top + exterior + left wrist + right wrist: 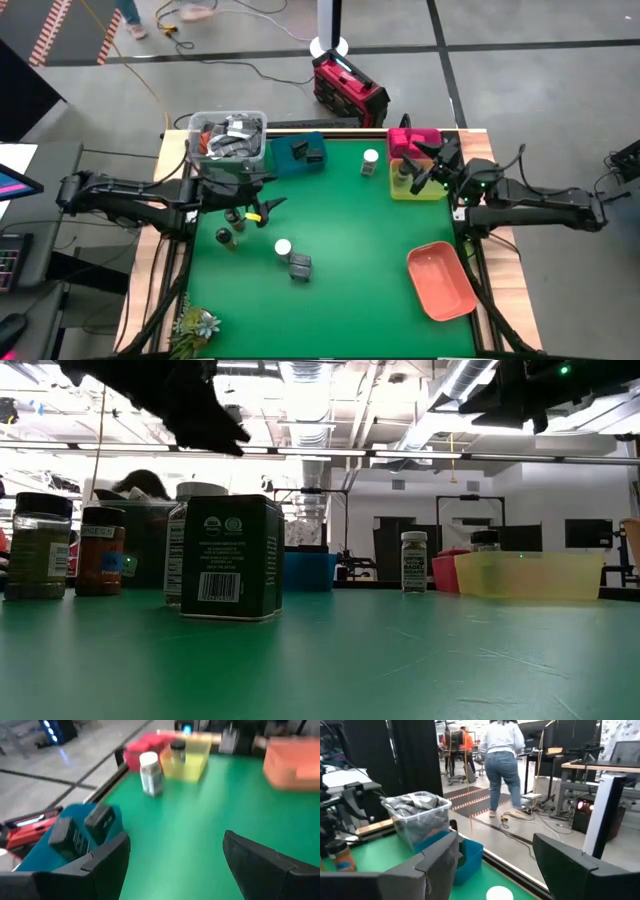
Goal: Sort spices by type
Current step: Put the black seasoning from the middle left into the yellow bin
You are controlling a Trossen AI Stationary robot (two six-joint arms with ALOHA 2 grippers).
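My left gripper [262, 208] is open and empty above the table's left half, near two dark-lidded round jars [230, 228]. A white-capped jar [283, 247] and a dark grey tin [299, 265] stand on the mat nearer the front. They also show in the low view, the tin [232, 557] in front. Another white-capped jar [370, 160] stands at the far middle. Dark tins [100, 817] lie in the teal tray [298, 152]. A dark-lidded jar [402, 175] stands in the yellow tray [420, 185]. My right gripper [430, 170] is open and empty above that tray.
A clear tub of grey clutter [228, 138] stands at the far left beside the teal tray. A pink tray [415, 140] sits behind the yellow one. A salmon tray [440, 280] lies at the front right. A person [502, 755] stands on the floor beyond the table.
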